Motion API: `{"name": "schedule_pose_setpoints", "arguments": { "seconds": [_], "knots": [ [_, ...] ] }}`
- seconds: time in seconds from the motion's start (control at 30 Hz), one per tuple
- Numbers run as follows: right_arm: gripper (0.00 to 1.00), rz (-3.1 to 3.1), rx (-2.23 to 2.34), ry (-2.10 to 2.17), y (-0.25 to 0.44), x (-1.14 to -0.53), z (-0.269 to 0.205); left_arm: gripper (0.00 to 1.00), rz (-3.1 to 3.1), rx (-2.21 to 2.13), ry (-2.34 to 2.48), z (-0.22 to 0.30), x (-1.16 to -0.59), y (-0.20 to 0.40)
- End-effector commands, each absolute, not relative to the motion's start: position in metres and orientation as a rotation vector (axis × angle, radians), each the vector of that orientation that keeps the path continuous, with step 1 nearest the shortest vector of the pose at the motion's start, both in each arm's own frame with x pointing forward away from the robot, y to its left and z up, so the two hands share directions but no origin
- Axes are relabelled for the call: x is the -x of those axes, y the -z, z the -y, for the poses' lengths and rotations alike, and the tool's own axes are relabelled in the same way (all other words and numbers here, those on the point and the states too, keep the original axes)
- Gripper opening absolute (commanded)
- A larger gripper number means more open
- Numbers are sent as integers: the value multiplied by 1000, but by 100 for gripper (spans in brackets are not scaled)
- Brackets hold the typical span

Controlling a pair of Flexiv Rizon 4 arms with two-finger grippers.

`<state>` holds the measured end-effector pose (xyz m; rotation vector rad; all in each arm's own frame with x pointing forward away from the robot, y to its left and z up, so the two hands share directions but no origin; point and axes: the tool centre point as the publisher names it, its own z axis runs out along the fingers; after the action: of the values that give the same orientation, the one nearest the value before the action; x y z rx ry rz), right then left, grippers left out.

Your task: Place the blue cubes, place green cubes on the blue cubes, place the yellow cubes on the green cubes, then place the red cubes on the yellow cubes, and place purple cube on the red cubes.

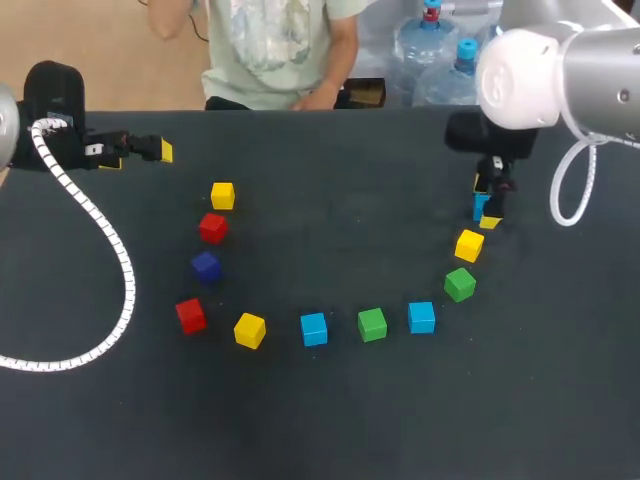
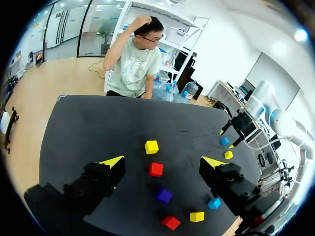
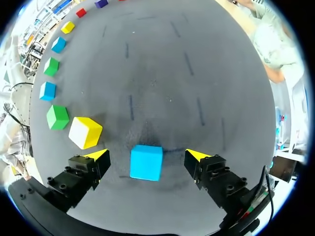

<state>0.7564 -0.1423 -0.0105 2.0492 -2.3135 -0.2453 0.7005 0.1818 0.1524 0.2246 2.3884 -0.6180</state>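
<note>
The left gripper (image 1: 138,155) hangs over the far left of the table (image 1: 320,430), its fingers spread wide with nothing between them. Just right of it an arc of cubes begins: a yellow cube (image 1: 222,195), a red cube (image 1: 212,227), the purple cube (image 1: 205,266), a second red (image 1: 190,315), a second yellow (image 1: 249,329), then a blue cube (image 1: 313,328), a green cube (image 1: 372,324), a second blue (image 1: 421,317), a second green (image 1: 459,284) and a third yellow (image 1: 469,245). At the arc's right end the right gripper (image 3: 147,156) stands low over a third blue (image 3: 146,162) — the cube sits between its parted fingers, apart from both, and seemingly rests on the table.
</note>
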Motion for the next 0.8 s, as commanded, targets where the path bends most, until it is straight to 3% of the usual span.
{"name": "schedule_pose_setpoints", "arguments": {
  "seconds": [0.03,0.2,0.27,0.33,0.37,0.8],
  "knots": [
    [36,2319,-2044,248,12,-758,142,100,-2380,-228,628,-183,-700,-151],
    [29,2322,-2035,246,13,-758,145,100,-2380,-228,628,-183,-700,-151],
    [17,2323,-2035,248,13,-758,145,100,-2380,-228,628,-183,-700,-151],
    [12,2323,-2036,250,13,-758,144,100,-2380,-228,628,-183,-700,-151],
    [0,2322,-2039,251,13,-758,143,100,-2380,-228,628,-183,-700,-151],
    [0,2356,-2095,165,-24,-746,117,100,-2380,-228,628,-183,-700,-151]
  ]
}}
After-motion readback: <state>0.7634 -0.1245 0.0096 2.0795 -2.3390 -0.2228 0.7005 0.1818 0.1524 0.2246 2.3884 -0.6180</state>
